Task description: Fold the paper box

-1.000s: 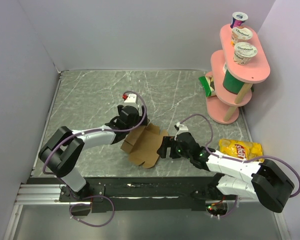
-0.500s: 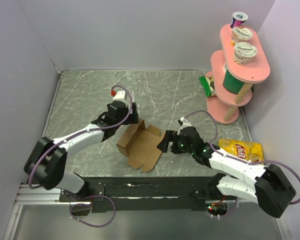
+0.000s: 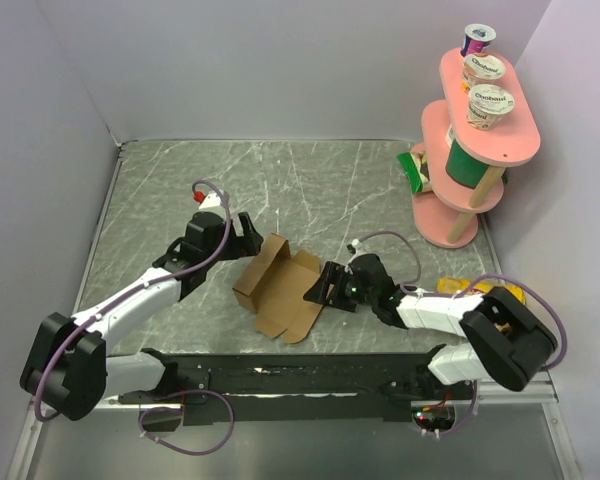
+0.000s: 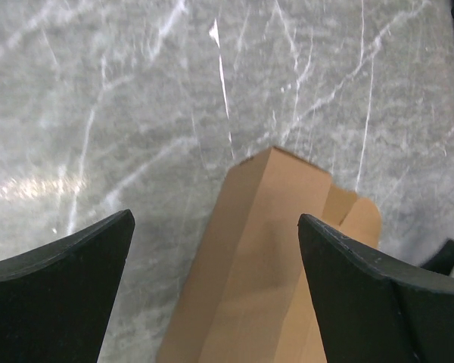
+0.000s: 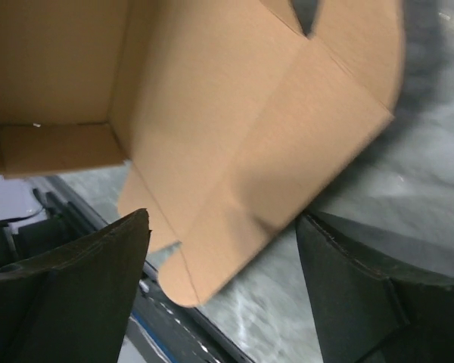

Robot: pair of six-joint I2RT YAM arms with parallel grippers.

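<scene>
Between left end effector [image 3: 248, 236] and right end effector [image 3: 319, 291], both spread wide: paper box [image 3: 280, 292], edges ungripped.

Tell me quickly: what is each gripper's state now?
Left gripper: open, holding nothing.
Right gripper: open at the edge of the paper box, gripping nothing.

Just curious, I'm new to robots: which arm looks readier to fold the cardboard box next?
Probably right: the open right gripper sits at the paper box's flap edge; the open left gripper hangs apart from it.
</scene>
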